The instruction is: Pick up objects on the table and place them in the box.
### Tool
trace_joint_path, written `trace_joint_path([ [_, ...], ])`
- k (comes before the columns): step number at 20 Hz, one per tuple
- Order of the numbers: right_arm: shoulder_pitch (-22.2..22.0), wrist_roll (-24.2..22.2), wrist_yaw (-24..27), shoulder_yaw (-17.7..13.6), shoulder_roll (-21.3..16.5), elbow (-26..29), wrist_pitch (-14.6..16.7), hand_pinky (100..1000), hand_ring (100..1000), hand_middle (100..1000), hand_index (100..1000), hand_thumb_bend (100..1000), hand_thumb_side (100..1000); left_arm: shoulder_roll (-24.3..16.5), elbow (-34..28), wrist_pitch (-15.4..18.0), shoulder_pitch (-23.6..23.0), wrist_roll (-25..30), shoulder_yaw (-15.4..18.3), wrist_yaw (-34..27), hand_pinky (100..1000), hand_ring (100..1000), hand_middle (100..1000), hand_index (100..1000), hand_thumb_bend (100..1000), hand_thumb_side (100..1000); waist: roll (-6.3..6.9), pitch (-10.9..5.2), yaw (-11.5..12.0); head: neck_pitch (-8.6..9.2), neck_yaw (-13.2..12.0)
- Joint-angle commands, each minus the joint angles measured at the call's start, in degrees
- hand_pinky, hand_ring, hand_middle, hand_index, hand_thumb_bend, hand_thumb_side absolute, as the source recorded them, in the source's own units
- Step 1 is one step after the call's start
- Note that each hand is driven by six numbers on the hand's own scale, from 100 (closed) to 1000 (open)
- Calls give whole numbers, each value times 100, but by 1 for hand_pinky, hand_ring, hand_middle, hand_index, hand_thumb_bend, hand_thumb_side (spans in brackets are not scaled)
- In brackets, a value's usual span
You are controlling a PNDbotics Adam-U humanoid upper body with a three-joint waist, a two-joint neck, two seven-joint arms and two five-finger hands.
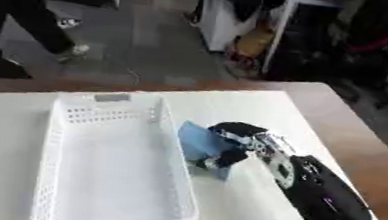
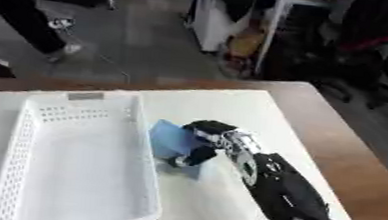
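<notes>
The white basket [image 1: 73, 121] sits at about 9 o'clock on the white counter [image 1: 242, 103]. Just past its right wall there's a blue thing [image 2: 170, 139], shape hard to tell since the right hand [image 1: 246, 141] curls round it and hides part. Left hand isn't showing. Cluttered grey floor [image 1: 142, 37] at 12 o'clock.

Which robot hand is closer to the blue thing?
The right hand. Its fingers are curled around the blue thing, just beside the white basket. The left hand doesn't show in either view.
</notes>
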State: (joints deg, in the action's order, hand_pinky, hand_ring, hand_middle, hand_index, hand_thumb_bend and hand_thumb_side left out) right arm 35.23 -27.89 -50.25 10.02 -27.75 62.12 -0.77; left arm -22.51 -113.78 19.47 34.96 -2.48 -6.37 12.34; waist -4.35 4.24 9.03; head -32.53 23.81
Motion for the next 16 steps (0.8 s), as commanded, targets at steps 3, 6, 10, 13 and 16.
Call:
trace_joint_path([
  [3, -10, 551, -78, -43, -142, 5, 79, 100, 324, 440, 561, 352, 694, -42, -81, -4, 138, 14, 24, -30, 422, 550, 644, 687, 843, 808, 24, -31, -10, 143, 81],
  [6, -32, 1368, -75, -87, -155, 76, 184, 100, 100, 182, 303, 100, 808, -46, -81, -3, 132, 15, 28, -29, 422, 549, 644, 687, 842, 809, 30, -28, -18, 201, 96],
  [10, -119, 2864, 65, -200, -144, 162, 353, 100, 100, 100, 142, 100, 885, -56, -81, -2, 118, 13, 37, -23, 421, 549, 643, 687, 841, 811, 40, -22, -41, 278, 95],
  [13, -196, 3448, 405, -231, -121, 272, 420, 100, 100, 100, 129, 100, 882, -69, -81, -2, 101, 10, 42, -15, 420, 548, 643, 687, 841, 811, 49, -22, -60, 291, 70],
  [16, -254, 3647, 761, -248, -139, 526, 435, 100, 100, 100, 126, 100, 875, -87, -81, -1, 79, 3, 50, -4, 419, 548, 643, 687, 842, 811, 57, -25, -79, 285, 64],
])
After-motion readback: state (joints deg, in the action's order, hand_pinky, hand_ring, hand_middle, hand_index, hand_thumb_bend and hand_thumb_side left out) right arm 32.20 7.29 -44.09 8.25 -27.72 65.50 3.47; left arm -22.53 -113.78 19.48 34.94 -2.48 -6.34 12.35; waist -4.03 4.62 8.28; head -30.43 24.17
